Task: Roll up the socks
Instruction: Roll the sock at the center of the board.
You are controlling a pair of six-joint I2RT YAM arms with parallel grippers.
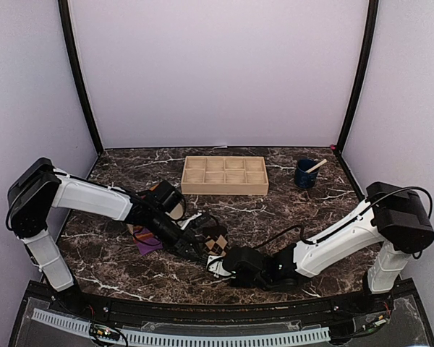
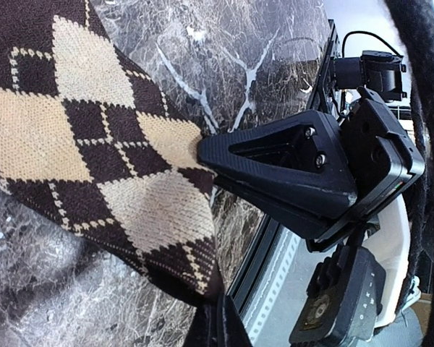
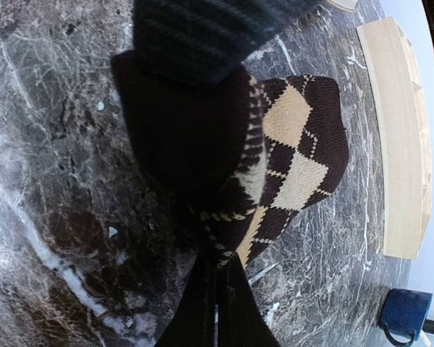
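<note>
Near the front edge of the worktop [image 1: 296, 210], just left of centre, both arms meet over the argyle sock [image 1: 217, 244]. It lies on the marble partly doubled over: one dark layer is raised and folded across the diamond-patterned part, which rests flat.

The right end effector [image 3: 217, 282] reaches in from the right. Its fingers are together, pinched on the sock's near folded edge. From the left wrist camera its black fingertips show touching the tan edge of the sock.

The left end effector [image 2: 214, 307] comes in from the left. Its fingers also look drawn together on a dark corner of the same sock, though the fabric there is hard to make out. In the right wrist view one ribbed dark finger sits over the raised layer.

The purple sock [image 1: 146, 243] lies flat on the worktop to the left of the argyle one, partly hidden under the left arm, with an orange stripe showing. Just beyond that arm's wrist the rim of the plate [image 1: 178, 212] peeks out.

Far from the arms, a wooden tray [image 1: 225, 176] with small compartments sits near the back wall. To its right stands a blue mug [image 1: 304, 174] with a pale stick [image 1: 316, 165] leaning out of it.
</note>
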